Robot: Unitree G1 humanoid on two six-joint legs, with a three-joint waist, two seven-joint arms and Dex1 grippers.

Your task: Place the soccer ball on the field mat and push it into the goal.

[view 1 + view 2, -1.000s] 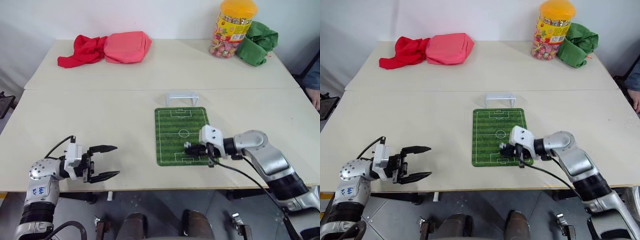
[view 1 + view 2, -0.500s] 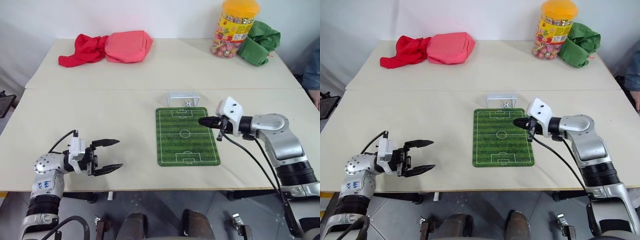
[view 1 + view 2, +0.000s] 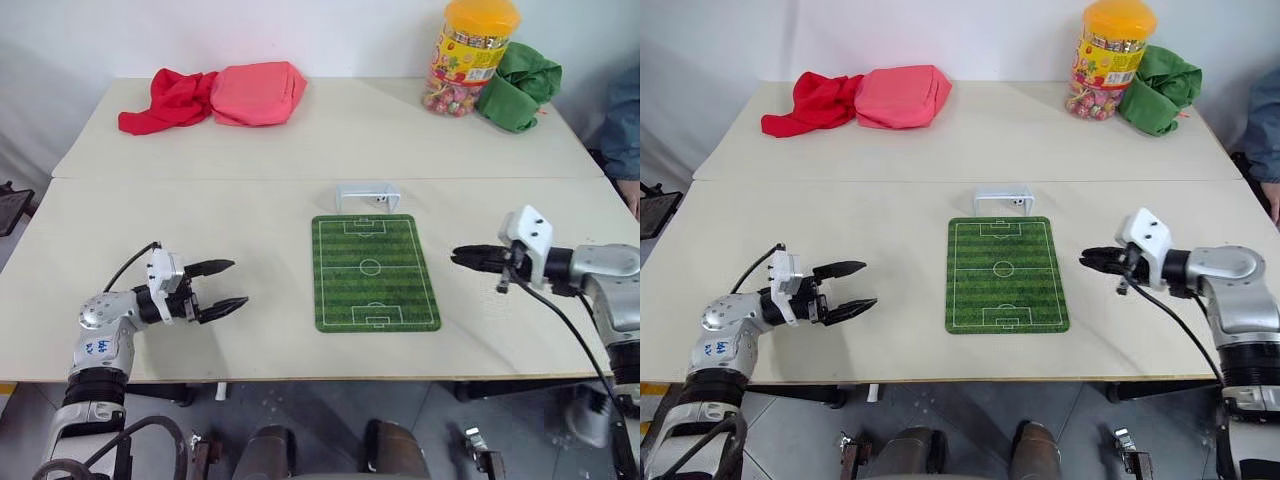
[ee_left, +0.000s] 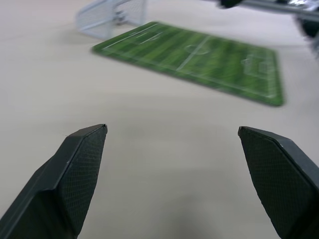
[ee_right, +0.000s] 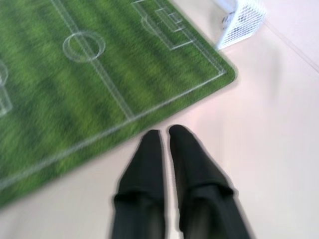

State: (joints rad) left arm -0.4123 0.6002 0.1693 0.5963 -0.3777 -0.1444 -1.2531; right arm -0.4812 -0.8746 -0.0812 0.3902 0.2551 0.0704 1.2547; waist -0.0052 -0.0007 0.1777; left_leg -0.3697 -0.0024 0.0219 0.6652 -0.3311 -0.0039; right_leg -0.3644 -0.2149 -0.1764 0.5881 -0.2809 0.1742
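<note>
Left tool hung spread wide and empty over the table, well left of the mat. Right tool, fingers nearly together, empty, sat right of the mat. Ball lay inside the goal, beyond both.

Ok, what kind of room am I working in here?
Probably a lab or demo workspace rather than a home: two plain tables pushed together against a bare white wall, holding staged props such as a toy field mat, a goal and a candy jar.
</note>
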